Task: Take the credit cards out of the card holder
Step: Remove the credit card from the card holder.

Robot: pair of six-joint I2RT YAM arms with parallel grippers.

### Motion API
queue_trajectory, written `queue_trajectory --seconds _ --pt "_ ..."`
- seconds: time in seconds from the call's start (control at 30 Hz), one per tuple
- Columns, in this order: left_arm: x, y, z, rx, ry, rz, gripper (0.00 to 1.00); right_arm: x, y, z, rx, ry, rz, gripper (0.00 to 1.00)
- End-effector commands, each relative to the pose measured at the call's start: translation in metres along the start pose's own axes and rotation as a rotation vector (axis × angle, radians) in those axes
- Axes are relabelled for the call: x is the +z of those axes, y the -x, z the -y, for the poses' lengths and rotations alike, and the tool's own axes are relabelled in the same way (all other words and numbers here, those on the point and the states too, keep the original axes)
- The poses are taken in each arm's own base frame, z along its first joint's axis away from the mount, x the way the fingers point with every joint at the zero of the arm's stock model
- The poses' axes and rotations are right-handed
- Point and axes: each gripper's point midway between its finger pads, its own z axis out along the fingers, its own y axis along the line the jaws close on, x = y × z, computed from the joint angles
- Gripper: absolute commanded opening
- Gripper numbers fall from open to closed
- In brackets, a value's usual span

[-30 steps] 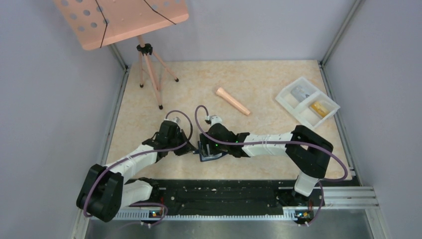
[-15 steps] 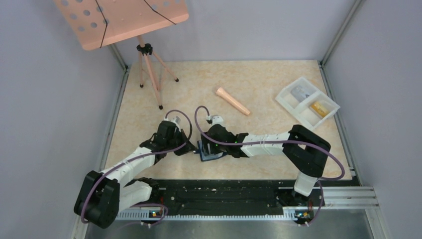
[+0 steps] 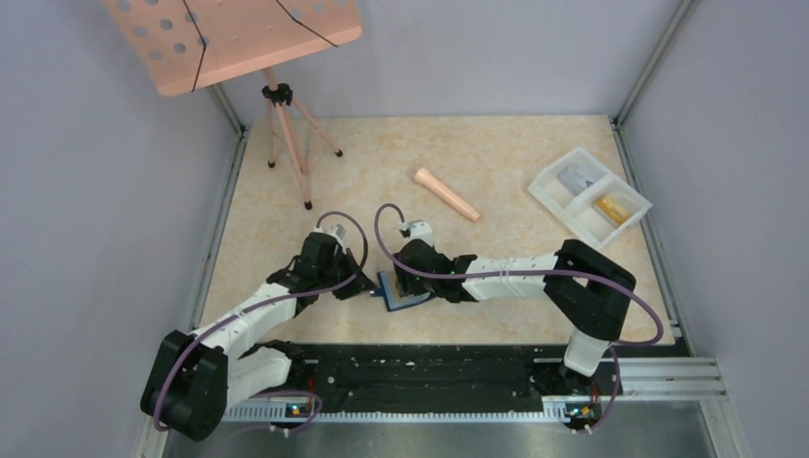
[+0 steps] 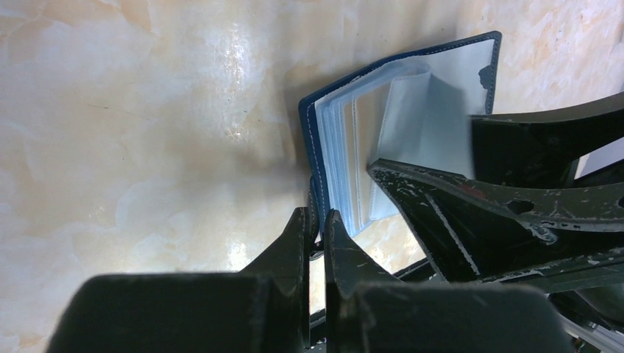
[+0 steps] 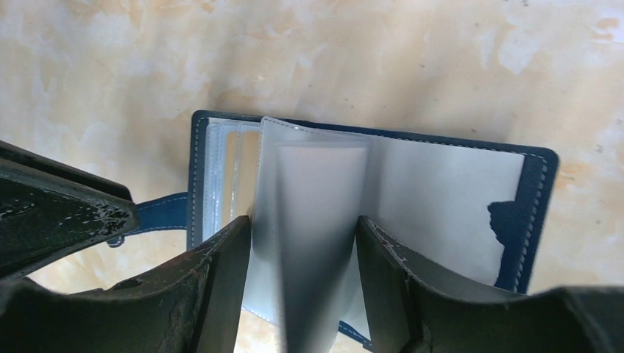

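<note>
Table (image 3: 515,172) with card holder (image 3: 394,292) open at near centre, between both arms. Right gripper (image 5: 303,224): jaws flank a raised pale leaf (image 5: 316,176), clamping uncertain. Tan card (image 5: 249,165) sits pocketed beside the leaf, toward left gripper (image 4: 318,220), whose jaws are together on tab (image 5: 162,209).

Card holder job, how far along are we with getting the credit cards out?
Done: a grey card and a gold card already lie in the white tray. In hand: the left tool is shut on the card holder's tab, and the right tool straddles a pale leaf; a firm grip is not clear. Left: a tan card shows in a pocket.
</note>
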Motion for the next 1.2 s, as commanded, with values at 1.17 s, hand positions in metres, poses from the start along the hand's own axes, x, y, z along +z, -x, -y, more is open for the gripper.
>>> queue_trajectory --seconds 1.17 --pt "-0.019 0.013 0.049 0.059 -0.217 0.037 0.00 -0.095 0.070 0.006 0.037 0.076 0.154 0.44"
